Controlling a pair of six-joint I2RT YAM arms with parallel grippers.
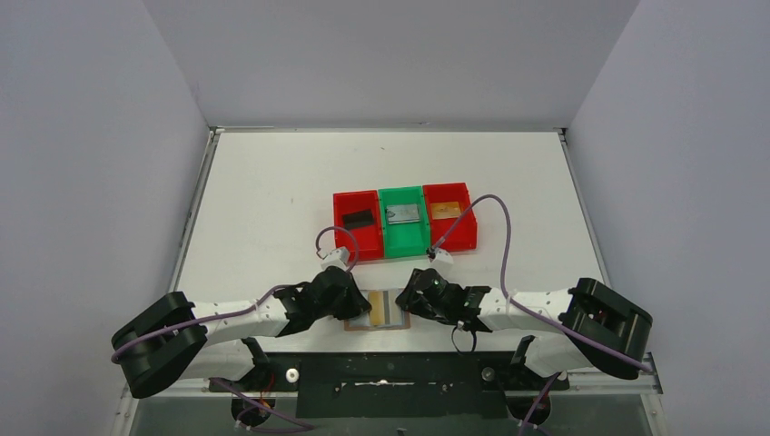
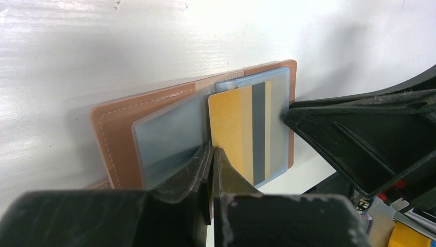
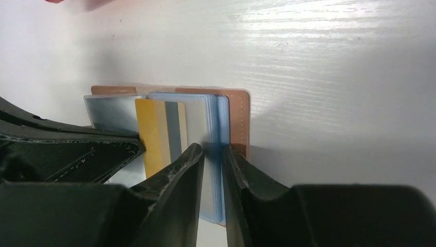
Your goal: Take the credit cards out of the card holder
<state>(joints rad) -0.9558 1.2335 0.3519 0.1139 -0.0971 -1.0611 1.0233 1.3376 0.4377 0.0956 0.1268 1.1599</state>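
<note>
Left gripper: jaws pressed together, no gap showing. The tips meet at the near left edge of a gold card that has a dark stripe. Whether they pinch the card or a sleeve edge cannot be determined.

Right gripper: jaws a narrow gap apart, astride the right edge of the stack of clear sleeves. The sleeves fill the gap. Whether the jaws press on them cannot be determined.

Card holder: tan-brown with stitched edge, lying open and flat on the table at its near edge, between the two grippers. The striped gold card sits among its sleeves.

Beyond the grippers, towards the far side, three bins stand touching in a row:
- The left red bin holds a black card.
- The green bin in the middle holds a silver-grey card.
- The right red bin holds a tan card.
</note>
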